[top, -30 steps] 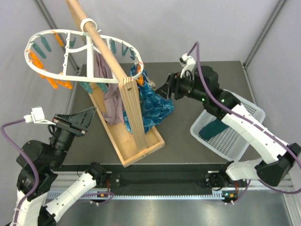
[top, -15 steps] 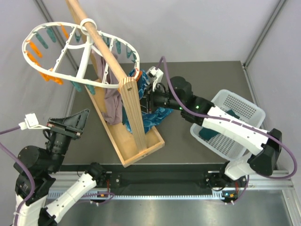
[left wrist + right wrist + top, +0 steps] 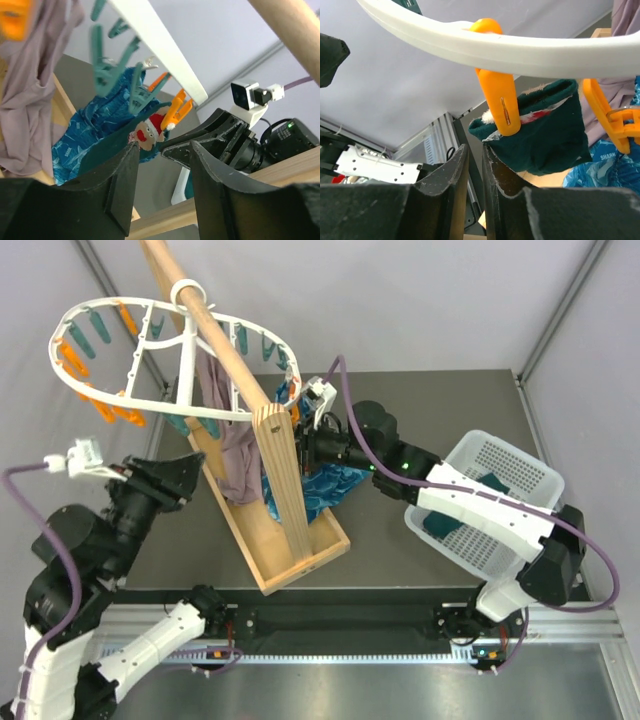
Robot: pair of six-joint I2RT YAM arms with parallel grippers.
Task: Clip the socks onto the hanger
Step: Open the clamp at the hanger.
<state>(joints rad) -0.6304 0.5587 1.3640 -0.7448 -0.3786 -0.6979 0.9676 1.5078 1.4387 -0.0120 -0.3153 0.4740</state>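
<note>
The white oval hanger [image 3: 187, 345] hangs by its hook on the pole. In the right wrist view its ring [image 3: 520, 50] crosses the top, and an orange peg [image 3: 500, 105] is clamped on a dark teal sock [image 3: 550, 135]. My right gripper [image 3: 475, 147] sits just below that peg. Its jaws are almost together, with nothing between them, and the sock rests against the outside of one finger. In the top view the right gripper [image 3: 312, 440] is at the hanger's right end. My left gripper [image 3: 162, 147] is open and empty, below and left of the hanger [image 3: 190, 480]. One more sock lies in the basket.
A long wooden pole [image 3: 215, 335] rests on a wooden rack [image 3: 280, 490]. A mauve-grey cloth [image 3: 235, 465] and a bright blue cloth [image 3: 335, 480] hang by the rack. A white basket [image 3: 510, 540] stands at the right of the table.
My right gripper has moved left from over the table to the hanger's right end and stayed there. My left gripper has shifted a little towards the rack. The hanger has swung slightly.
</note>
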